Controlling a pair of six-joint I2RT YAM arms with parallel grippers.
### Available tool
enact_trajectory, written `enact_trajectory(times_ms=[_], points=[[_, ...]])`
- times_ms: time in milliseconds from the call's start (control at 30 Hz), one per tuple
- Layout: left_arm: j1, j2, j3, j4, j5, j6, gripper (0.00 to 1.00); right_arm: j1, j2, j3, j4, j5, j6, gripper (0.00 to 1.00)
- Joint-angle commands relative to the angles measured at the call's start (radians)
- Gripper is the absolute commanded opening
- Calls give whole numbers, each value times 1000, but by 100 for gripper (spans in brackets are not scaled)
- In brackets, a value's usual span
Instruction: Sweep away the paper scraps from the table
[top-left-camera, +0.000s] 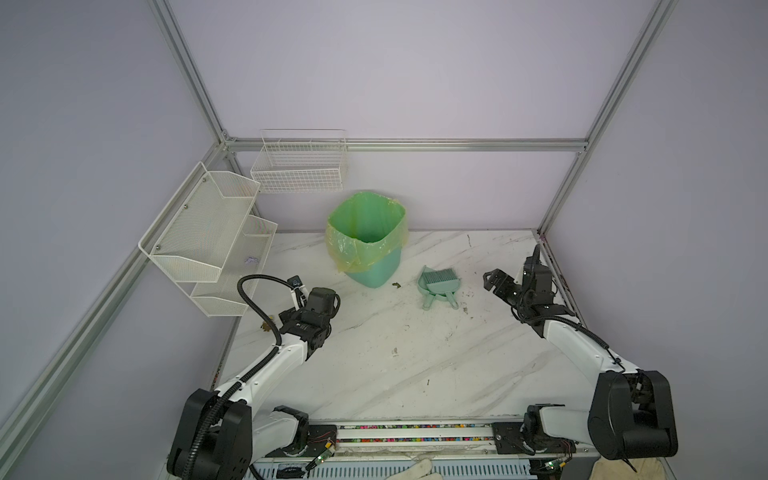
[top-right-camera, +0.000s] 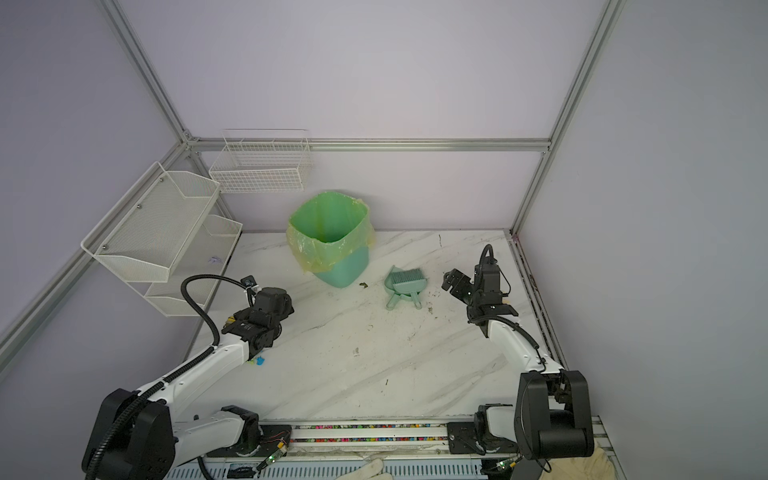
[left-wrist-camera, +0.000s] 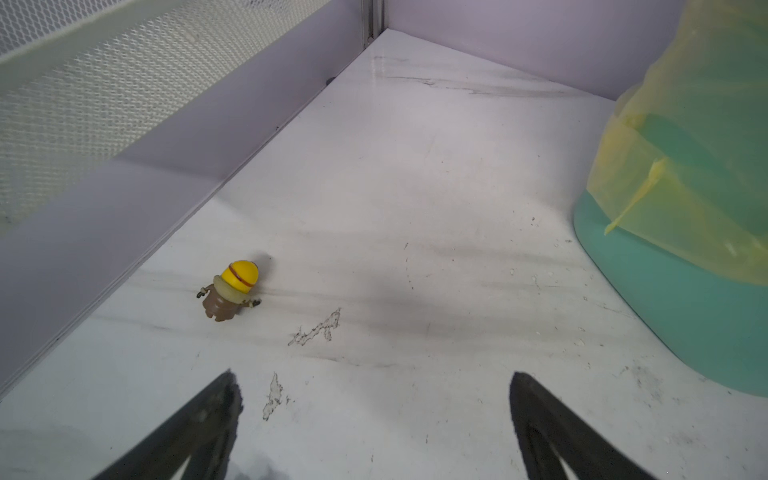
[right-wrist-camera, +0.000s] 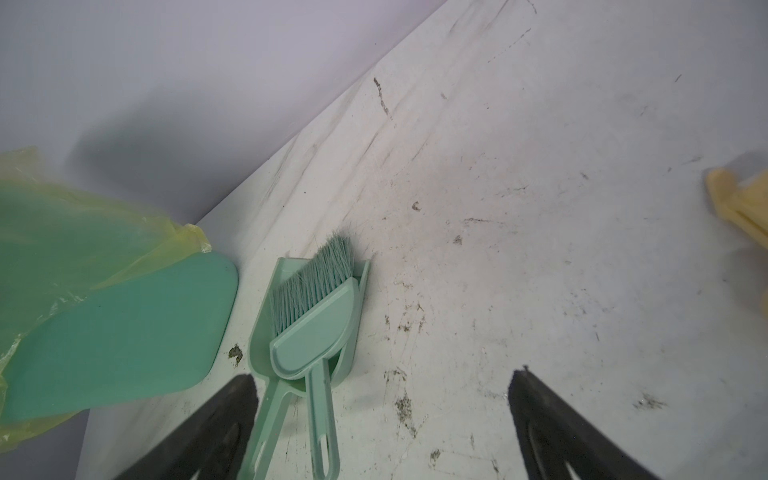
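A small cluster of blue and lime-green paper scraps (top-right-camera: 258, 360) lies on the white marble table (top-left-camera: 415, 365), right beside my left forearm; no other view shows it. Over bare table my left gripper (left-wrist-camera: 374, 382) stands open and empty. My right gripper (top-left-camera: 492, 281) (right-wrist-camera: 382, 382) is also open and empty, just right of a mint dustpan with its brush resting in it (top-left-camera: 438, 286) (right-wrist-camera: 316, 316). In the right wrist view the two handles lie beside one of my fingers (right-wrist-camera: 232, 399).
A teal bin with a green-yellow bag (top-left-camera: 368, 241) stands at the back centre, with a dark olive speck (top-left-camera: 396, 285) beside it. A yellow toy figure (left-wrist-camera: 230, 291) lies near the left wall. White mesh shelves (top-left-camera: 208, 232) and a wire basket (top-left-camera: 299, 166) hang at the left.
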Motion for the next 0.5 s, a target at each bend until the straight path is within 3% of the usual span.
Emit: enact_trajectory(times_ms=[0, 100, 200, 467], points=[[29, -29, -54, 182, -74, 116, 100, -4, -20, 1, 14, 40, -14, 97], [66, -31, -103, 322, -91, 210, 100, -4, -32, 2, 11, 46, -15, 97], [120, -38, -137, 443, 56, 276, 100, -4, -40, -5, 14, 56, -13, 97], [172, 36, -330, 936, 129, 436, 100, -4, -48, 2, -4, 78, -10, 97]])
